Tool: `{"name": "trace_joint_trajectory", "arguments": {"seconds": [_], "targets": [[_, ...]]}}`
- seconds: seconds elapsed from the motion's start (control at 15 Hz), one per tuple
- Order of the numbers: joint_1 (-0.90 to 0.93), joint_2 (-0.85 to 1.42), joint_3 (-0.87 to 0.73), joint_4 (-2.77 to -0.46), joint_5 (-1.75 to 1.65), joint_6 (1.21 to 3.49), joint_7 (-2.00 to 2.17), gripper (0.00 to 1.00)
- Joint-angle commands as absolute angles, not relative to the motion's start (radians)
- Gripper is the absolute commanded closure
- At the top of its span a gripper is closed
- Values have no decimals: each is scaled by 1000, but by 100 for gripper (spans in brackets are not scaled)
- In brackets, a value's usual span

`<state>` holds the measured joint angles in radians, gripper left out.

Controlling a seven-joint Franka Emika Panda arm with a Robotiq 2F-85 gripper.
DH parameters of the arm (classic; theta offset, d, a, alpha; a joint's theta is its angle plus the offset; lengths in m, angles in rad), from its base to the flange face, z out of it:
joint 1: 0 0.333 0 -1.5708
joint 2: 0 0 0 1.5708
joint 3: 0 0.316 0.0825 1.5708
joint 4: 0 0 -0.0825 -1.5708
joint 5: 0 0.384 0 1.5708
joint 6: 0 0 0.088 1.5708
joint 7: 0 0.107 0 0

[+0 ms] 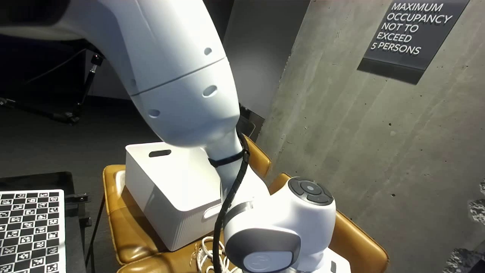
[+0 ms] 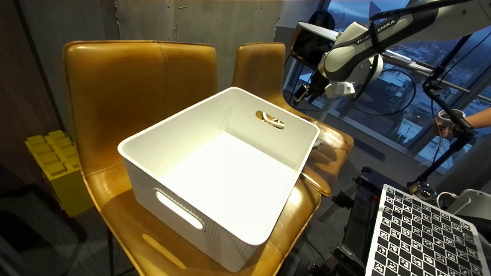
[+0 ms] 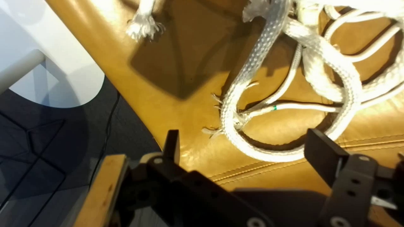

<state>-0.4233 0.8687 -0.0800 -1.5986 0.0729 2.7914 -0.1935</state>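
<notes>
Under the spread gripper, white rope on a tan seat

In the wrist view, the gripper's fingers stand wide apart and hold nothing. The rope lies ahead of the fingertips, more toward the finger at that view's right; its near curve passes behind that fingertip, and the gap in height cannot be told from there. The thick loop's long axis runs away from the gripper, roughly square to the line from finger to finger. A frayed end shows apart from the loop, near the seat's edge.

In an exterior view, the single arm partly hides the rope, which lies just beside a white box; the gripper is out of sight.

In an exterior view, the gripper hangs higher than the seat, beyond the box, the rope showing through its slotted far wall.
</notes>
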Motion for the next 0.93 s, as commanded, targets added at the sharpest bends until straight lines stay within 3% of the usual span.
{"name": "trace_joint_trajectory", "arguments": {"seconds": [0.0,0.87], "targets": [[-412,950,-90,-1508,81,2770,-139,0],[-407,1072,-107,-1423,73,2757,-93,0]]}}
